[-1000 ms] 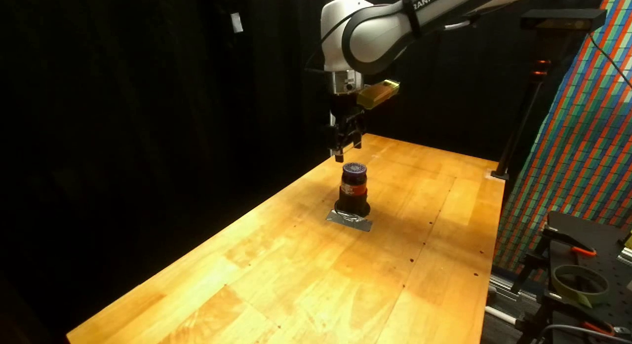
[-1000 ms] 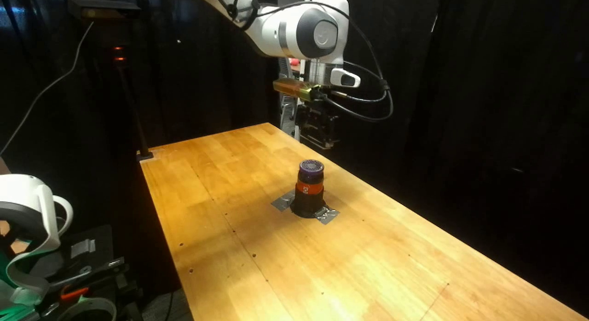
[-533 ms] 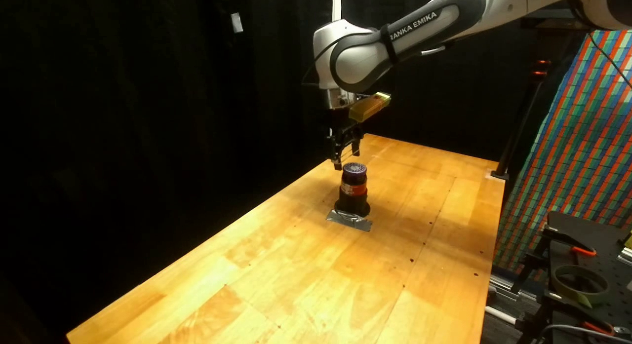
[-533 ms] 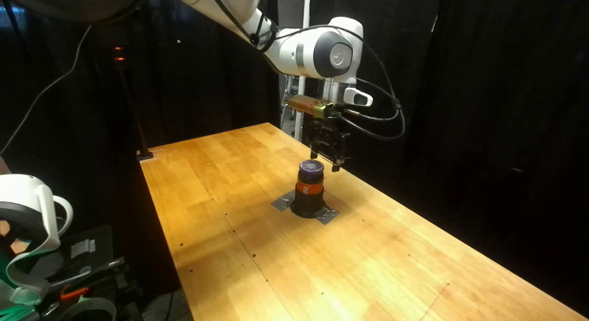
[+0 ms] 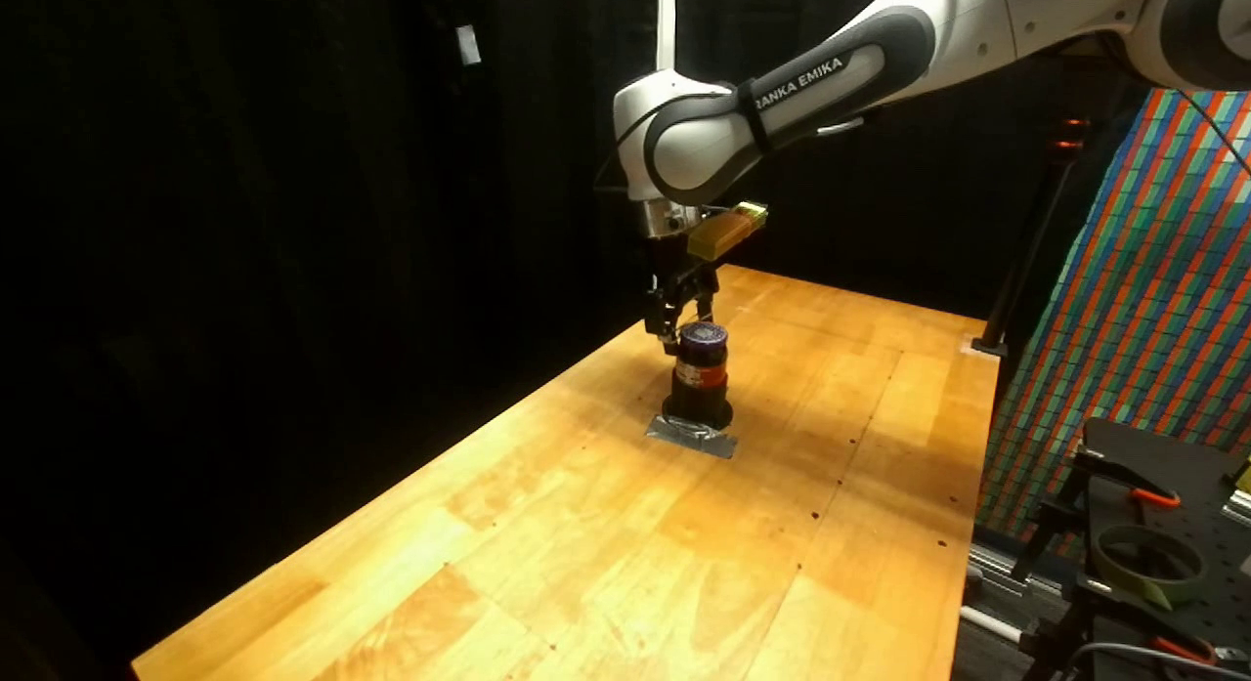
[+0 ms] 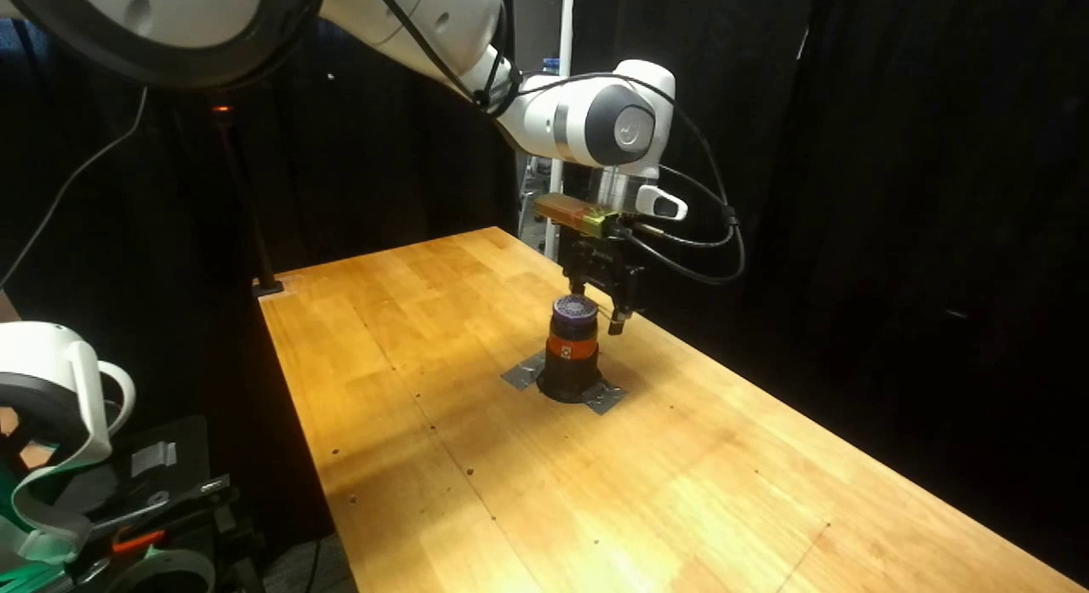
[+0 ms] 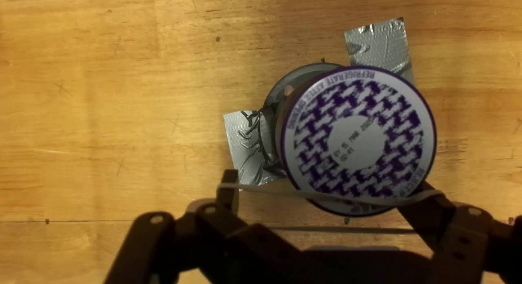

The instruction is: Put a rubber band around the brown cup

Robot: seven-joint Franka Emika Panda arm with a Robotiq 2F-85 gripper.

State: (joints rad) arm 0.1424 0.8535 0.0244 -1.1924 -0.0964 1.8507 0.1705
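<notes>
Gripper wide w/ band stretched across; off-ctr of cup, so lowering now cd snag band.

So my two-fingered gripper is black, and the thin rubber band low in my wrist view is pale tan. The dark brown cylindrical cup, mid-frame in an exterior view, has an orange-red label; its round white lid gets a purple basketweave print. Silver duct tape upper right of the wrist view, honey-yellow wooden table. Loudest: the red-green-blue striped sheet, right edge of an exterior view.
</notes>
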